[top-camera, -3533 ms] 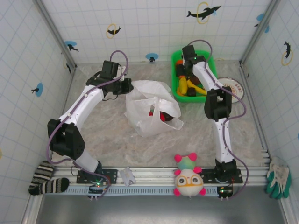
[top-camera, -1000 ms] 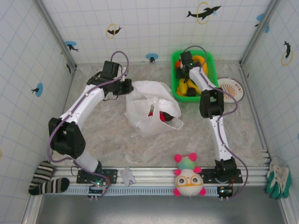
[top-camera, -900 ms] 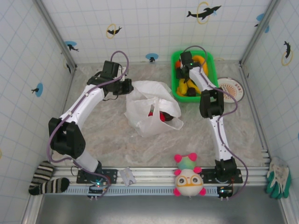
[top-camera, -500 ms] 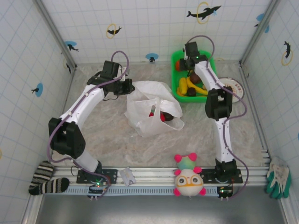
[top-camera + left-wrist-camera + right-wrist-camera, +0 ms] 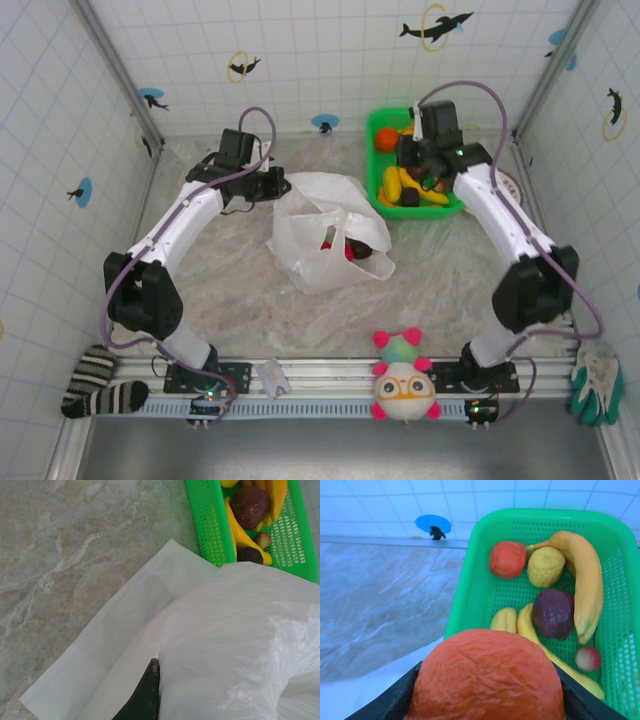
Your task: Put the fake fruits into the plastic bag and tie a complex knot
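One orange-red fruit (image 5: 487,675) sat clamped between half-spread fingers of right gripper (image 5: 428,160), above green basket (image 5: 371,185). Seemed light, hard, slippery: best grip across widest middle. Plastic bag (image 5: 325,235), thin, floppy, lay just left of basket; left gripper (image 5: 283,187) pinched closed on its rim.

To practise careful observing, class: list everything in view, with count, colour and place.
plastic bag: one, white, table centre, red fruit inside
basket: one, green, far right
basket fruits: at least seven, yellow, orange, purple, red, in the basket
plush toy: one, pink-green, near edge
sock: one, striped, near-left corner
glove: one, green, near-right corner
left hand: one, black, shut on the plastic bag
right hand: one, black, holding an orange-red fruit over the basket
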